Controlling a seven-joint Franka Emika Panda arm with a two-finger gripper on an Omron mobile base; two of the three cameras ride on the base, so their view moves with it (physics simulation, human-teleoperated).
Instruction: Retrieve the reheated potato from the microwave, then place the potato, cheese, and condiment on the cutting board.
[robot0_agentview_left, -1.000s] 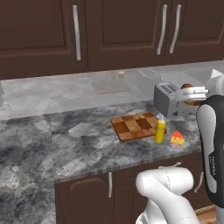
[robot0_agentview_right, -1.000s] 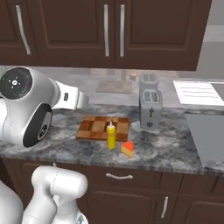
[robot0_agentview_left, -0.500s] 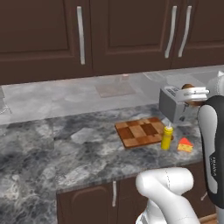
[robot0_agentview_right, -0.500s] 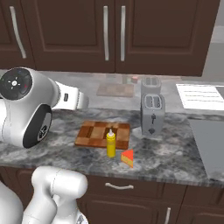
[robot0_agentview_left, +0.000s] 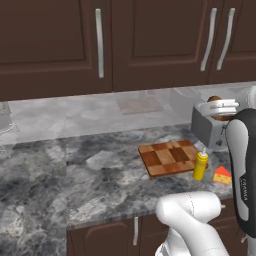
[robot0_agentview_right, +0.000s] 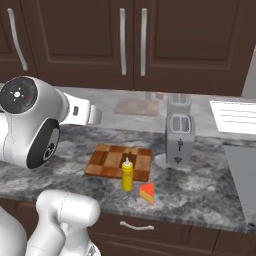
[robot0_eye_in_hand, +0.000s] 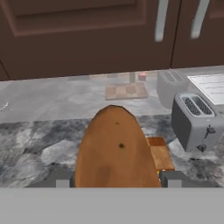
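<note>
Between the fingers, the potato (robot0_eye_in_hand: 114, 148) sat clamped in the gripper (robot0_eye_in_hand: 116, 180), filling the middle of the hand view; in the left base view it showed as a brown lump at the gripper up by the toaster (robot0_agentview_left: 210, 123). So retrieval looked done and the carry to the cutting board (robot0_agentview_left: 169, 157) was the step in hand.

Board lay on the granite counter (robot0_agentview_left: 80, 180), bare on top. Condiment (robot0_agentview_right: 128, 175) stood just off its front edge, cheese (robot0_agentview_right: 147, 193) on the counter beside the bottle, both not yet on the board.

To do it well, my read:
- come down over the board's centre or rear, away from the bottle, so the fingers don't tip it
- lower until the potato is close to the wood before opening; it's oval and would likely roll if dropped
- leave front space for cheese and bottle
- keep clear of the toaster on descent
</note>
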